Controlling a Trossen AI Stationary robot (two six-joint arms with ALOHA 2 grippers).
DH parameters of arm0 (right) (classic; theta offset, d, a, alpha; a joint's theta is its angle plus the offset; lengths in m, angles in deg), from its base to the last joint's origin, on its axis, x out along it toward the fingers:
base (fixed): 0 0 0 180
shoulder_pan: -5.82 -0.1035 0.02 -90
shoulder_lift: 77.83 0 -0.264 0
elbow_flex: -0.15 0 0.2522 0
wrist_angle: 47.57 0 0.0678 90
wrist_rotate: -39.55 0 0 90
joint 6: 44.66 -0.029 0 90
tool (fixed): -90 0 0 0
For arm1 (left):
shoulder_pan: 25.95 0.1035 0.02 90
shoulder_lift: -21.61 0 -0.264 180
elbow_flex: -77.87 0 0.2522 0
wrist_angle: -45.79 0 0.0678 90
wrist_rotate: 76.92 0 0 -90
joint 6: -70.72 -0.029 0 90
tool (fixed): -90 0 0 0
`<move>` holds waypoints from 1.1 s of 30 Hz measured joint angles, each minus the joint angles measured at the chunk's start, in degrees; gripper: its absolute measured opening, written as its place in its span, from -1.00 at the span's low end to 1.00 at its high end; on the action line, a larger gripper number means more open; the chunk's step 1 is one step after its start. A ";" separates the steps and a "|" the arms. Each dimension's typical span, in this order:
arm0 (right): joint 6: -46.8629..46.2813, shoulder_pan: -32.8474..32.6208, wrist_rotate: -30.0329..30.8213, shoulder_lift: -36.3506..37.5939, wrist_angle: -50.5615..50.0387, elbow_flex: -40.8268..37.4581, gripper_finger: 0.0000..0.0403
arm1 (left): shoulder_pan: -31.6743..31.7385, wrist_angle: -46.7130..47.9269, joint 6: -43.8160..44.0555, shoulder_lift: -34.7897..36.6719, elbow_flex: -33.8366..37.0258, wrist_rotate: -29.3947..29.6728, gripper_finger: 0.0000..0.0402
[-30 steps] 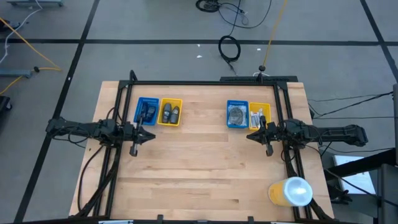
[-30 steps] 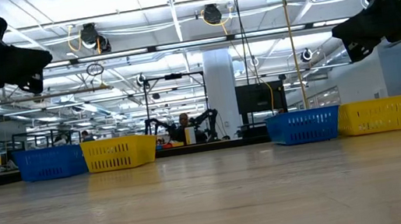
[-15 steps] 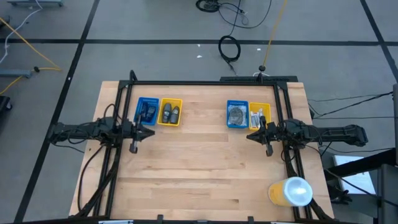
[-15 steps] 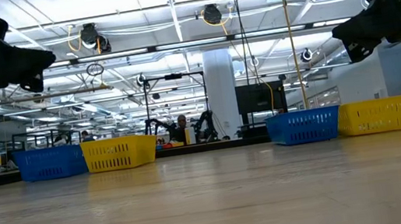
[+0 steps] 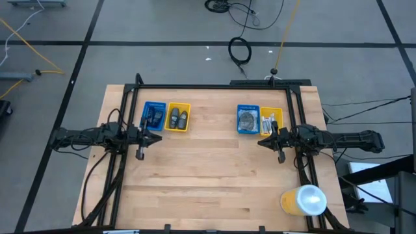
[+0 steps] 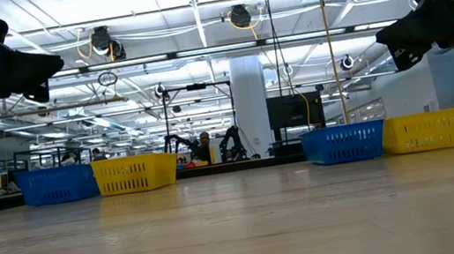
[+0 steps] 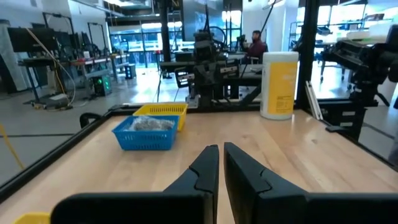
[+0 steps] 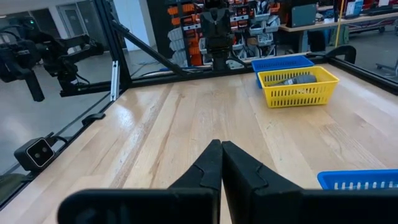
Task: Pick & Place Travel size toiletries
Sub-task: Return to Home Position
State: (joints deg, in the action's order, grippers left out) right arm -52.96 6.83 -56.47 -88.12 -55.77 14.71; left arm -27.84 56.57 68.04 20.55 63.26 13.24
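The toiletries lie in four small trays at the table's far side. Dark pieces are in the left blue tray (image 5: 153,116), and grey oval pieces in the left yellow tray (image 5: 177,118). Clear-wrapped grey discs fill the right blue tray (image 5: 247,119), and white tubes the right yellow tray (image 5: 271,121). My left gripper (image 5: 158,139) hovers shut and empty just near of the left trays, pointing toward the table's right. My right gripper (image 5: 261,142) hovers shut and empty just near of the right trays, pointing left. Both sets of fingers show closed in the wrist views (image 7: 221,163) (image 8: 221,155).
A big yellow cylinder with a white top (image 5: 303,200) stands at the near right corner of the wooden table (image 5: 208,175). A black frame (image 5: 214,85) borders the table's far edge and sides. Bare wood lies between the two grippers and toward the near edge.
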 joint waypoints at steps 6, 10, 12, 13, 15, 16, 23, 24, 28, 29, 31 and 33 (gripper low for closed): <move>0.00 0.00 0.00 0.00 0.00 0.00 -1.00 | 0.00 -0.15 -0.02 0.00 0.00 -0.02 -0.87; 0.00 0.00 0.00 0.00 0.00 0.00 -1.00 | 0.00 -0.15 -0.02 0.00 0.00 -0.02 -0.87; 0.00 0.00 0.00 0.00 0.00 -0.01 -1.00 | 0.00 -0.15 -0.02 0.00 0.00 -0.02 -0.87; 0.00 -0.12 0.03 0.19 -0.19 -0.01 -1.00 | 0.00 -0.15 -0.02 0.00 0.00 -0.02 -0.87; 0.00 -0.69 0.00 1.48 -0.60 -0.02 -1.00 | 0.00 -0.15 -0.02 0.00 0.00 -0.02 -0.87; 0.13 -0.82 -0.04 2.77 -0.83 -0.02 -1.00 | 0.00 -0.15 -0.02 0.00 0.00 -0.02 -0.87; 0.96 -0.18 -0.15 10.10 -2.42 -0.02 -1.00 | 0.00 -0.19 -0.03 -0.02 0.00 -0.09 -0.87; 1.13 -0.05 0.43 10.16 -3.20 -0.02 -1.00 | 0.00 -0.31 -0.02 -0.02 0.00 -0.06 -0.87; 2.57 0.19 6.06 10.15 -4.13 0.01 -1.00 | 0.00 -0.24 -0.04 -0.05 -0.01 0.36 -0.87; 3.49 0.40 6.44 10.19 -4.11 0.01 -1.00 | 0.00 -0.18 -0.06 -0.06 -0.02 0.37 -0.87; 5.26 1.00 6.62 10.14 -4.25 0.01 -1.00 | 0.00 -0.18 -0.04 -0.07 0.00 0.36 -0.87; 5.85 1.78 6.79 10.19 -4.26 0.01 -1.00 | 0.00 -0.20 -0.06 -0.07 -0.01 0.40 -0.87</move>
State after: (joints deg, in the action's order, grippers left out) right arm -47.11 8.62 -49.68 -77.93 -60.03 14.71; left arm -27.84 56.37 67.98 20.49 63.25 13.65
